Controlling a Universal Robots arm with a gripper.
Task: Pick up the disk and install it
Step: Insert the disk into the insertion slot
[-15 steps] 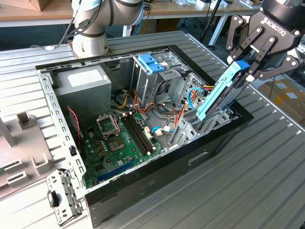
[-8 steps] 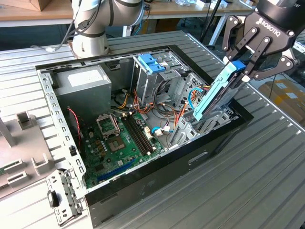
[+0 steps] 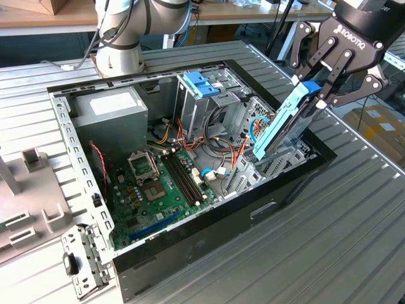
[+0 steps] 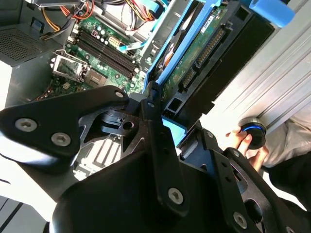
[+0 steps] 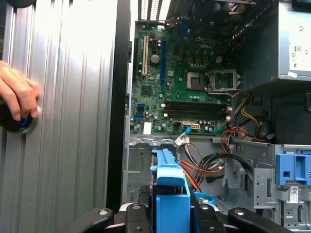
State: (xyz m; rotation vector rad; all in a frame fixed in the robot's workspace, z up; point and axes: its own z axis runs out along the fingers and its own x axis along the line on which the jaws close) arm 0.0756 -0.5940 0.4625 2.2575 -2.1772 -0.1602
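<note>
Exterior view: jaws clamped on the tilted disk (image 3: 281, 123), its lower end inside the open computer case (image 3: 177, 253).

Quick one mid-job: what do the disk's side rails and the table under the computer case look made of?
The rails of the disk: blue plastic, by the uniform colour and dull sheen. The table: probably aluminium, silver-grey, ribbed, with a matte metallic glint.

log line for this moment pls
gripper: shut on disk | disk: tilted, lower end inside computer case | install: not yet seated
</note>
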